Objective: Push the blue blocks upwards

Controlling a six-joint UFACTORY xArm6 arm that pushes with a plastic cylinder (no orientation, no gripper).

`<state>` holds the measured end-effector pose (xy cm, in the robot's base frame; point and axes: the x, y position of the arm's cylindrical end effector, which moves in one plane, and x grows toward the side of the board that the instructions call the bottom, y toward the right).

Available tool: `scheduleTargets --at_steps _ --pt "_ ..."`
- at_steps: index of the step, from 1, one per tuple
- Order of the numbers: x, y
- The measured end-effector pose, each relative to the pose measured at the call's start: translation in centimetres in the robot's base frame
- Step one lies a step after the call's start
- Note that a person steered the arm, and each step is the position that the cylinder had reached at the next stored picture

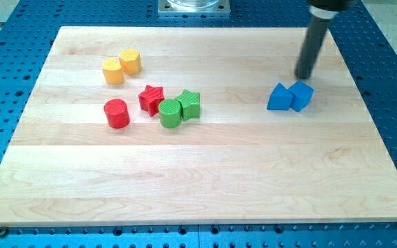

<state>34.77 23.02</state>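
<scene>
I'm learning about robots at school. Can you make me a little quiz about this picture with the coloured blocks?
1. True or false: the two blue blocks touch each other.
2. How many yellow blocks are on the wooden board?
3. Where is my tip relative to the blue blocks? A) just above them in the view B) below them C) far to the view's left

Key: 1 true. 2 two. 3 A.
</scene>
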Motion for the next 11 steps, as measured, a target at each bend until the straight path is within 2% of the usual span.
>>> scheduleTargets --at_steps 1,2,4,5,6,7,8,11 --pt "7.8 0.8" --pt "7.8 -5.7" --pt "-1.2 -8.1" --pt "-1.9 -9.1" --pt "2.8 -14.7" --pt "6.8 -15.9" --pt "11.3 -12.8" --pt "3.3 -7.7"
